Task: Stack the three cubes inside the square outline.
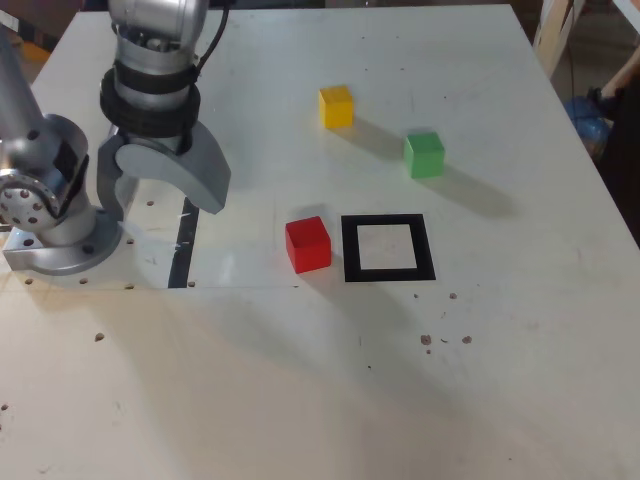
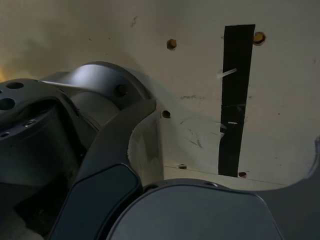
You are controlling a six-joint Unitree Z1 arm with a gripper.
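Observation:
Three cubes rest apart on the pale table (image 1: 330, 380) in the exterior view. The red cube (image 1: 308, 244) sits just outside the exterior view's left side of the square outline (image 1: 350, 250), close to its black tape. Farther back are the yellow cube (image 1: 336, 106) and, to its right, the green cube (image 1: 424, 154). The pale centre of the outline holds nothing. My gripper (image 1: 160, 200) hangs open and empty over the table near the arm's base, well left of the cubes. The wrist view shows dark parts of my gripper but no cube.
A straight black tape strip (image 1: 183, 245) (image 2: 235, 100) lies under the gripper. The arm's metal base (image 1: 50, 220) (image 2: 95, 95) is bolted at the exterior view's left edge. Beyond the table's right edge there is blue and dark clutter (image 1: 585, 115).

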